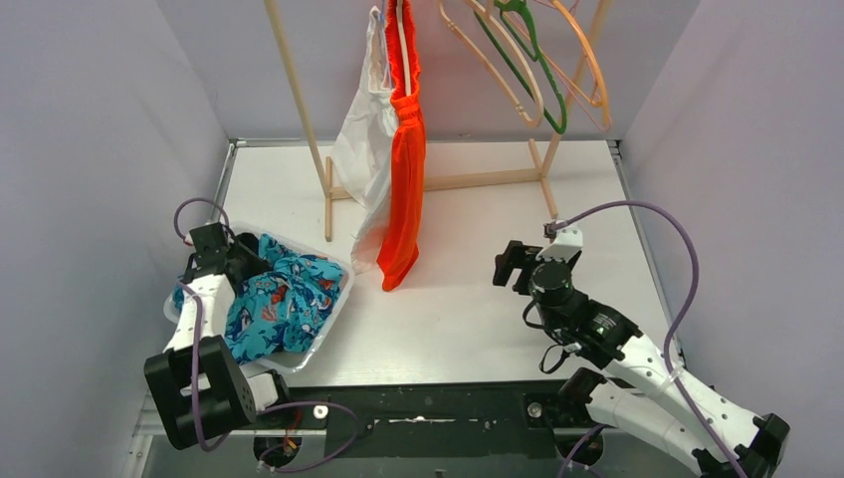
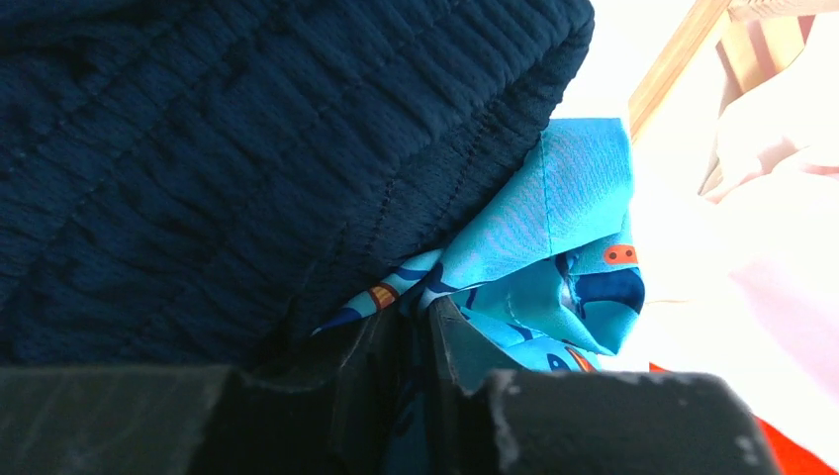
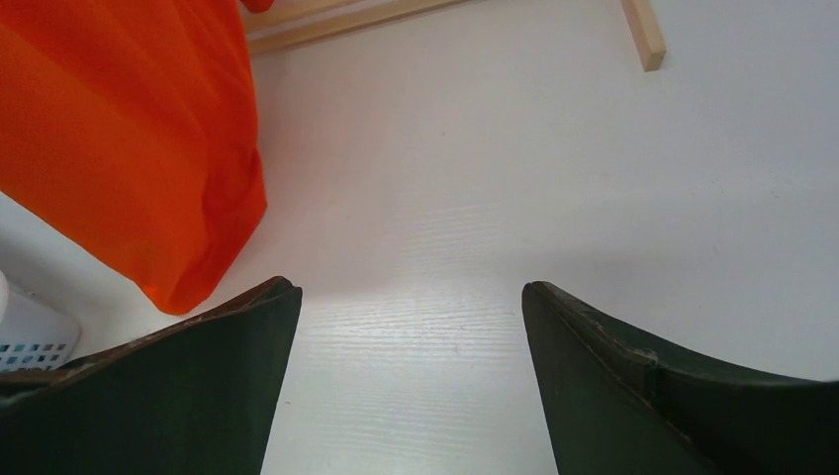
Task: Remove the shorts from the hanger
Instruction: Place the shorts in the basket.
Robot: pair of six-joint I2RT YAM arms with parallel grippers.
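Note:
Plain bright orange shorts (image 1: 405,159) hang from a hanger on the wooden rack (image 1: 299,95); their lower end almost reaches the table. They also show in the right wrist view (image 3: 129,129). Teal shark-print shorts (image 1: 284,304) lie in a white basket (image 1: 333,317) at the left. My left gripper (image 1: 237,257) is down in the basket, shut on a fold of the teal shorts (image 2: 574,213), with navy shorts (image 2: 228,148) pressed against it. My right gripper (image 1: 508,265) is open and empty (image 3: 411,288), well above the table to the right of the orange shorts.
White fabric (image 1: 363,134) hangs beside the orange shorts on the rack. Several empty hangers (image 1: 532,70) hang at the rack's right end. The rack's wooden foot (image 1: 478,180) crosses the back of the table. The basket's corner shows in the right wrist view (image 3: 30,332).

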